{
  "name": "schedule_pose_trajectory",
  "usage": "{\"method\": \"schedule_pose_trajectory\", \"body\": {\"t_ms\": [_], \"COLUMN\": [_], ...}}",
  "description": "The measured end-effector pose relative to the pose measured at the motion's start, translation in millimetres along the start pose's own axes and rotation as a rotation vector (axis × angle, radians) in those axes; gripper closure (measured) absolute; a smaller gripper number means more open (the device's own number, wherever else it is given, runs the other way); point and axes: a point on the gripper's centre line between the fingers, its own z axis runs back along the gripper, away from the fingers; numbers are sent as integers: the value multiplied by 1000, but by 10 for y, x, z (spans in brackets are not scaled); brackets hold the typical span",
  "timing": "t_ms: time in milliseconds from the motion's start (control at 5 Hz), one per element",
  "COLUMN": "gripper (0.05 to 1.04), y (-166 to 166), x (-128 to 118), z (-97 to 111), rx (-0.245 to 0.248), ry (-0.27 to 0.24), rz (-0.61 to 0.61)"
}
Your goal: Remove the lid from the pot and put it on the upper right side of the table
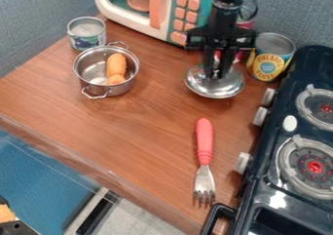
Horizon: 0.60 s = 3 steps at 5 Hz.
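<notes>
In the upper right of the wooden table, the black gripper [218, 74] points down, its fingers close together and shut on the top of the silver lid [216, 88]. The domed, shiny lid is at or just above the table surface; whether it touches the wood I cannot tell. Its knob is hidden by the fingers. To the left stands the metal pot [86, 79], uncovered, with two side handles and an orange food item [116, 66] inside.
A toy microwave [157, 9] stands behind, with a small can [86, 32] beyond the pot. Close to the lid's right is a pineapple can [268, 58], beside the dark stove [286, 144]. A red-handled fork [204, 141] lies in front.
</notes>
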Motion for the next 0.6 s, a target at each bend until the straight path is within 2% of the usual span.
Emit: {"method": "schedule_pose_trajectory", "body": {"t_ms": [200,400,600], "gripper": [799,759,468], "y": [-84,-105,-178], "x": [26,52,34], "z": [-140,-179,-174], "rx": [-18,-4,12], "ry": [29,31,48], "rz": [-12,-18,-70]}}
